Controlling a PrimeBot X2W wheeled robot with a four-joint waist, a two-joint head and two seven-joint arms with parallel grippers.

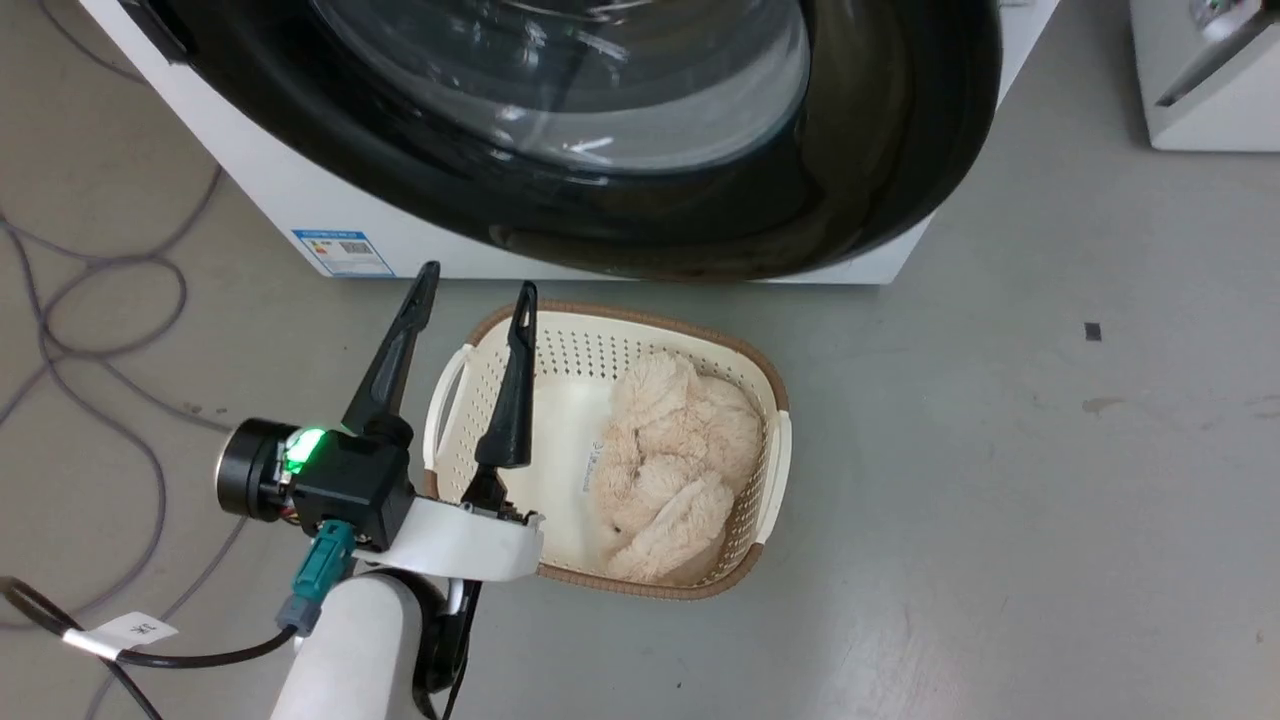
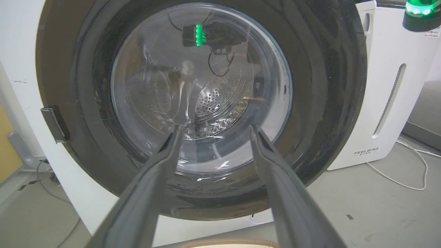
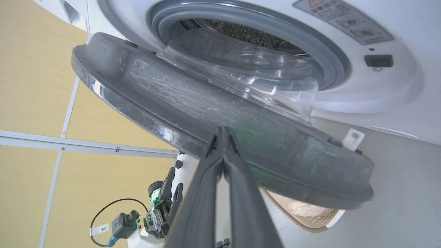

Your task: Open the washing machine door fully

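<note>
The washing machine door [image 3: 206,103] stands partly open, swung away from the washing machine [image 1: 280,190], its clear glass bowl drawn out of the grey gasket [image 3: 330,62]. The right gripper [image 3: 224,129] has its fingers pressed together with nothing between them, the tips at the door's matte inner face. The left gripper [image 1: 478,280] hangs spread before the glossy outer side, over the left rim of a laundry basket [image 1: 770,380] holding a beige plush toy [image 1: 670,460] on the floor below the door.

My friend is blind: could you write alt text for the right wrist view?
The washing machine door stands partly open, its clear bowl window near the grey gasket. The right gripper, fingers shut together, points at its inner rim.
</note>
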